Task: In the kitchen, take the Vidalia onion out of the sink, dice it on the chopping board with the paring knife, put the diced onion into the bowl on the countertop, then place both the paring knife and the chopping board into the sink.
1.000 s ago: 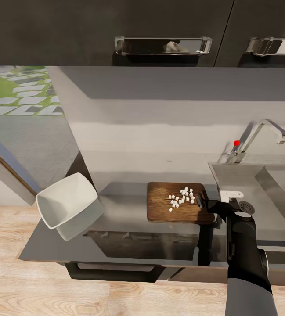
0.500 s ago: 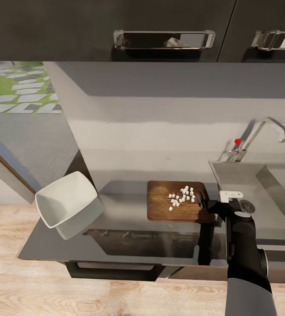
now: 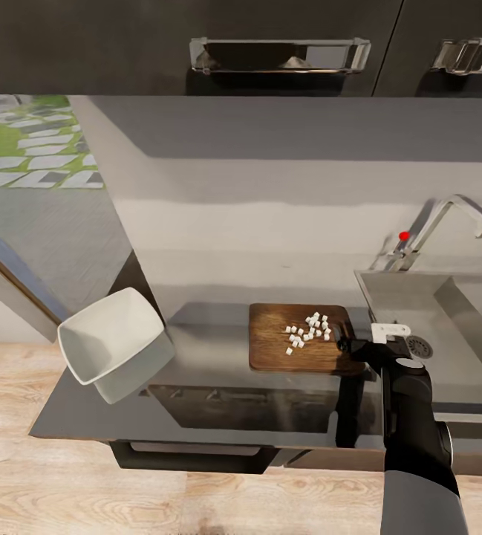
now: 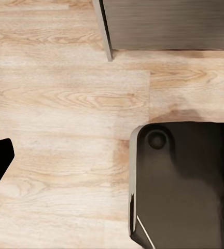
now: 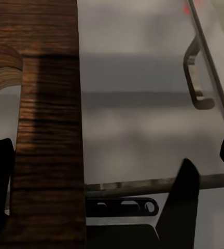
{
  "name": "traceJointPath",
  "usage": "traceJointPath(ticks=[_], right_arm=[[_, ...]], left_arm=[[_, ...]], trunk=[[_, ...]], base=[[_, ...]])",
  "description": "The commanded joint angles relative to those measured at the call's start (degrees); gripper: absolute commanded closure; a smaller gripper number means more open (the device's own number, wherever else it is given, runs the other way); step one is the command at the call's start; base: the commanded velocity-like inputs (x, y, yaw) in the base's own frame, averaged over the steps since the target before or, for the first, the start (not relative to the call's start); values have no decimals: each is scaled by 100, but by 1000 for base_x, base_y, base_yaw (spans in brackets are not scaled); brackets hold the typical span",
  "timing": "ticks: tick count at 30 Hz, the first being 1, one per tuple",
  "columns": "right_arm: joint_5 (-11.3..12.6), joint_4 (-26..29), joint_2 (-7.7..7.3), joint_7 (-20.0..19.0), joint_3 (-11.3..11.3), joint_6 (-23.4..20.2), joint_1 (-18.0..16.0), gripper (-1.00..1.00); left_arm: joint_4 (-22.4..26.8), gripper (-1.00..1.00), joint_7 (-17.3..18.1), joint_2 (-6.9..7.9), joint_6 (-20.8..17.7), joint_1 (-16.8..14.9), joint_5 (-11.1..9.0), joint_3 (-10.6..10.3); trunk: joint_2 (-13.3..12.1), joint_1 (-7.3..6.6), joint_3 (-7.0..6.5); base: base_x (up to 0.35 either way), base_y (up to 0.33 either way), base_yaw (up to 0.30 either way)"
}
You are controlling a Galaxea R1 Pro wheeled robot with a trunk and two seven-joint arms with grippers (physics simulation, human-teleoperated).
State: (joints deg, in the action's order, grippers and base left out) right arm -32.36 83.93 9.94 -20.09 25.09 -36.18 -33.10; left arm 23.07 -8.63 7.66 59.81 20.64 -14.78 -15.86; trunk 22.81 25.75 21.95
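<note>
The right claw (image 3: 347, 345) sits at the chopping board's (image 3: 274, 349) sink-side end; its grip can't be judged. Diced onion (image 3: 307, 331) lies on the board. The bowl (image 3: 107, 343) overhangs the countertop's (image 3: 196, 401) far corner, empty.

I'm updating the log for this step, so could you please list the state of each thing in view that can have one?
chopping board: flat on the countertop, beside the sink, its near right corner at the right gripper.
diced onion: small white cubes lying on the board.
bowl: empty, tilted, at the countertop's left end.
right gripper: jaws at the board's edge; grip cannot be told.
tap: no water running.
</note>
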Motion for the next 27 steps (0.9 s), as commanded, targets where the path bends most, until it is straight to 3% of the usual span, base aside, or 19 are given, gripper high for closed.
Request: traceJointPath(ticks=[1,27], right_arm=[[-60,9,6,-56,13,-12,-8,-100],[-60,9,6,-49,14,-21,-5,-100]], left_arm=[[14,-100,-59,8,5,2,-10,-49],[14,-100,-59,5,5,2,-14,-49]], trunk=[[11,3,14],[11,3,21]], base=[[0,0,0],[0,0,0]])
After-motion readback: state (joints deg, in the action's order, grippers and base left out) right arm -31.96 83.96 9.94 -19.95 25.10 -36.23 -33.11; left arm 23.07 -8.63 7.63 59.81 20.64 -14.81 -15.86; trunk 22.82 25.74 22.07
